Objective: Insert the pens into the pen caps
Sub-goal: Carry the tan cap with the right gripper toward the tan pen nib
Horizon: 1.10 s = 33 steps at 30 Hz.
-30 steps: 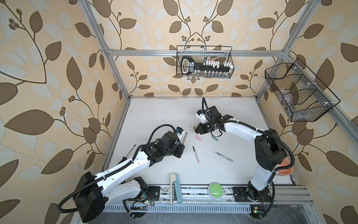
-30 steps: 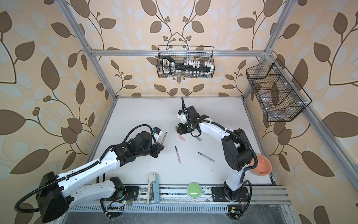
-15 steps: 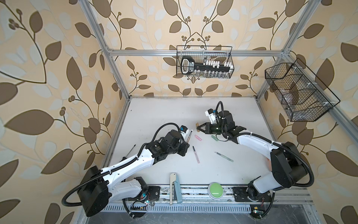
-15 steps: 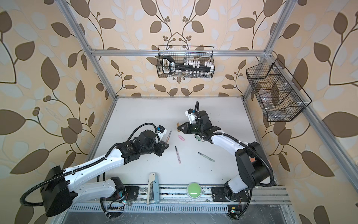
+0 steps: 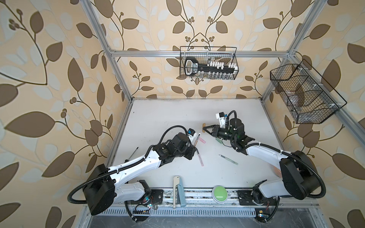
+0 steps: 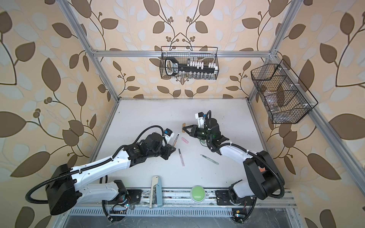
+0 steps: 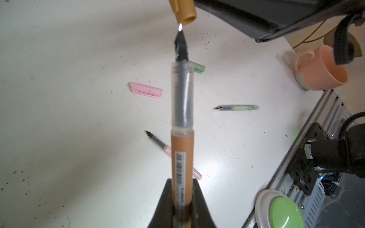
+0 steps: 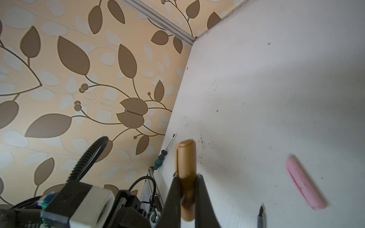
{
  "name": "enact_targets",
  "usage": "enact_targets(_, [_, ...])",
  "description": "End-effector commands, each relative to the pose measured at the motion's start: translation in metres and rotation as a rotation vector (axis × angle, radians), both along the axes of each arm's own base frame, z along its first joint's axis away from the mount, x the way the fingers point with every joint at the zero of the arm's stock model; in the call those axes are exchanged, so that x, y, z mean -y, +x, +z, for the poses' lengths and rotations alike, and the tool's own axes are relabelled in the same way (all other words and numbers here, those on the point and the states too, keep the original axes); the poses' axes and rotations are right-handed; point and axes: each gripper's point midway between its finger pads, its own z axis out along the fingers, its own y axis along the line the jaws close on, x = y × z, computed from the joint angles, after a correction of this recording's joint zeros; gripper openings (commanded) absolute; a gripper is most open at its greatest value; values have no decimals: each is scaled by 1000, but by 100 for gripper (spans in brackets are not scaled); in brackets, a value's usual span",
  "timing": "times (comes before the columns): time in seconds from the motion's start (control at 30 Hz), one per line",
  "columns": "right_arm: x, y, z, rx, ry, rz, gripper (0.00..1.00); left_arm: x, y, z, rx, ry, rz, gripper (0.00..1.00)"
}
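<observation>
Nearest the front rail, the pink pen [image 5: 199, 159] and the green pen [image 5: 228, 159] are left lying flat on the table [image 5: 167, 118], well apart, their tips uncovered. Just beyond them, the brown pen [image 7: 182, 138] is clamped at its rear end by the left gripper [image 7: 181, 189], so that the clear front section and dark tip are kept free for entry. The brown cap [image 7: 185, 11] is pinched across its middle by the right gripper [image 8: 186, 183]. Its mouth is turned toward the tip, and a small gap is seen between them, so nothing is inserted yet. The pink cap [image 5: 202, 140] and the green cap [image 5: 218, 140] lie near this meeting point, so a low approach is judged risky. Bare table is left farther back toward the rear wall, and no edge is close.
</observation>
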Motion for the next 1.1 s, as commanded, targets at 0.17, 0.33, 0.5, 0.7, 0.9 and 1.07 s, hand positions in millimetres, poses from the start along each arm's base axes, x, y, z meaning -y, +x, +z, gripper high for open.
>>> enact_targets(0.17, [12, -6, 44, 100, 104, -126, 5, 18, 5, 35, 73, -77, -35, 0])
enact_targets(0.33, [18, -12, 54, 123, 109, -146, 5, 20, 3, 49, 103, -131, -40, 0])
enact_targets(0.5, [21, -18, 60, 136, 114, -160, 5, 22, -1, 57, 124, -179, -55, 0])
enact_targets(0.7, [25, -21, 65, 146, 111, -172, 5, 24, -1, 62, 124, -205, -53, 0])
enact_targets(0.9, [24, -20, 73, 162, 121, -172, 5, 25, -2, 64, 120, -218, -57, 0])
enact_targets(1.07, [21, -19, 81, 180, 141, -176, 5, 26, -4, 67, 115, -238, -57, 0])
